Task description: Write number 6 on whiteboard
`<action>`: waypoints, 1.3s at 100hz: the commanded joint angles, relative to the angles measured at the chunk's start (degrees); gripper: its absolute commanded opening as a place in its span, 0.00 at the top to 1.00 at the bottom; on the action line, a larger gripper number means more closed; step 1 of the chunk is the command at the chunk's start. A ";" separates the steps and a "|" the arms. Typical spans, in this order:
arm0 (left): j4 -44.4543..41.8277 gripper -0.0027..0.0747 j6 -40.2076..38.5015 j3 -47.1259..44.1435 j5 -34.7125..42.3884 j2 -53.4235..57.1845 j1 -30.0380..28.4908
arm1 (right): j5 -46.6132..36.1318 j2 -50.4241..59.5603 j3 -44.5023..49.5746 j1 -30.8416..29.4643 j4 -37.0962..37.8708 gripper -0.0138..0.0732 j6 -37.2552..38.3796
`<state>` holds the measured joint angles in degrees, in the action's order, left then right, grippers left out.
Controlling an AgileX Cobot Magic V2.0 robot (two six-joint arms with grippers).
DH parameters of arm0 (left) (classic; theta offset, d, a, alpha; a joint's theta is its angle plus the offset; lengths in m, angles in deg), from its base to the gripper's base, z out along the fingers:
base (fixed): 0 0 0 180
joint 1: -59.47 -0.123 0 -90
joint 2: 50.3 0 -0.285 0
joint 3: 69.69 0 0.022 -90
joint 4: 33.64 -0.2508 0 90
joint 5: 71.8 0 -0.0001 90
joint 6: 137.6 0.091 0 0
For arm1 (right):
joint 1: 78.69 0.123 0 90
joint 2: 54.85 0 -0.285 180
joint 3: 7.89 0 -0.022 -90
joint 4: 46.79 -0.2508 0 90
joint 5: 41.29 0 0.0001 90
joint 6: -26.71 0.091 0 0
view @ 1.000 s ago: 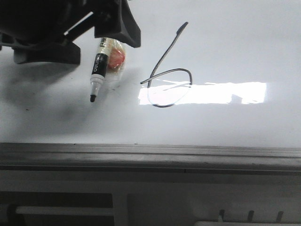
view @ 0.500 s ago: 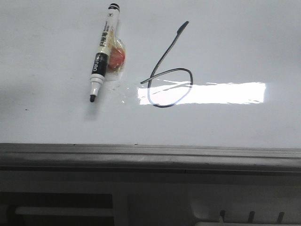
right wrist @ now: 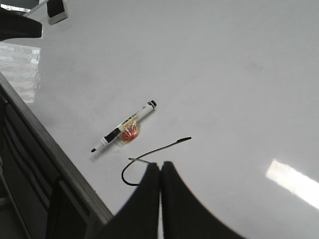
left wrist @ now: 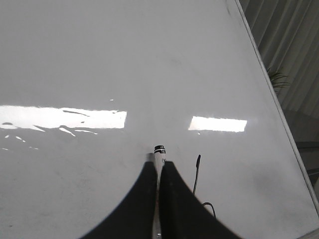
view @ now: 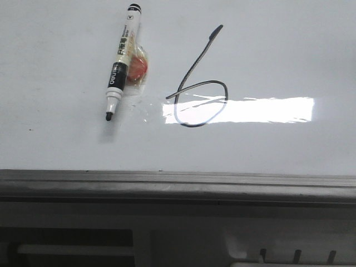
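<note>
The number 6 [view: 197, 61] is a thin black line on the whiteboard [view: 267, 55], a slanted stem ending in an oval loop. A black-and-white marker [view: 121, 61] lies loose on the board to its left, uncapped tip toward the frame, with a red lump in clear wrap [view: 138, 68] stuck to its side. Neither gripper shows in the front view. My left gripper [left wrist: 159, 164] is shut and empty above the marker's rear end [left wrist: 159, 151], with the 6's stem [left wrist: 196, 177] beside it. My right gripper [right wrist: 160, 165] is shut and empty over the 6's loop [right wrist: 164, 147]; the marker [right wrist: 124, 128] lies beyond.
The board's grey metal frame edge [view: 178, 181] runs along the near side. A grey ribbed panel [left wrist: 289, 50] and a small plant [left wrist: 276, 79] lie past the board's right side. A dark arm part [right wrist: 15, 25] and a small block [right wrist: 57, 10] sit at the board's far corner.
The left gripper, which was at the marker's rear end earlier, has pulled away out of the front view. The marker stays lying on the board.
</note>
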<state>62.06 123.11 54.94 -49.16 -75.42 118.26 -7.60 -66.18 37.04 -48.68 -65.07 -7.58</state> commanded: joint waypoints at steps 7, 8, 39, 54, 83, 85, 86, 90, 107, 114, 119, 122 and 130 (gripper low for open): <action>-1.17 0.99 0.16 1.44 -0.45 -0.38 0.38 | -4.95 -0.64 -1.08 -0.49 -0.17 0.91 0.28; -1.17 0.99 0.16 1.44 -0.45 -0.38 0.38 | -4.95 -0.64 -1.08 -0.49 -0.17 0.91 0.28; -1.17 0.99 0.16 1.44 -0.45 -0.38 0.38 | -4.95 -0.64 -1.08 -0.49 -0.17 0.92 0.28; -3.06 0.99 0.16 0.34 0.51 -0.38 0.07 | -4.95 -0.64 -1.08 -0.49 -0.17 0.92 0.28; -74.21 0.99 -48.18 -8.40 -9.08 -0.29 -13.50 | -4.95 -0.64 -1.08 -0.49 -0.17 0.91 0.28; -78.76 0.99 -53.26 -9.09 -9.08 -0.14 -15.08 | -4.95 -0.64 -1.08 -0.49 -0.17 0.91 0.28; -79.99 0.99 -54.79 -9.32 -9.20 -0.15 -15.61 | -4.95 -0.64 -1.08 -0.49 -0.17 0.91 0.28; -84.51 0.99 -61.97 -10.61 -9.77 0.14 -18.81 | -4.95 -0.64 -1.08 -0.49 -0.17 0.92 0.28; -83.77 0.99 -68.00 -14.52 -14.59 2.75 -30.05 | -4.95 -0.64 -1.08 -0.49 -0.17 0.91 0.28; -83.77 0.99 -68.00 -16.00 -14.93 5.07 -33.18 | -4.95 -0.64 -1.08 -0.49 -0.17 0.91 0.28; -83.77 0.99 -68.00 -17.23 -14.93 7.08 -34.82 | -4.95 -0.64 -1.08 -0.49 -0.17 0.91 0.28; -83.77 0.99 -68.00 -18.20 -14.93 8.31 -35.85 | -4.95 -0.64 -1.08 -0.49 -0.17 0.91 0.28; -83.77 0.99 -68.10 -20.59 -15.57 11.59 -37.91 | -4.95 -0.64 -1.08 -0.49 -0.17 0.91 0.28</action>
<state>-21.52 55.83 34.73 -67.85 -65.93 82.37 -7.70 -66.03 37.04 -48.68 -65.07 -7.36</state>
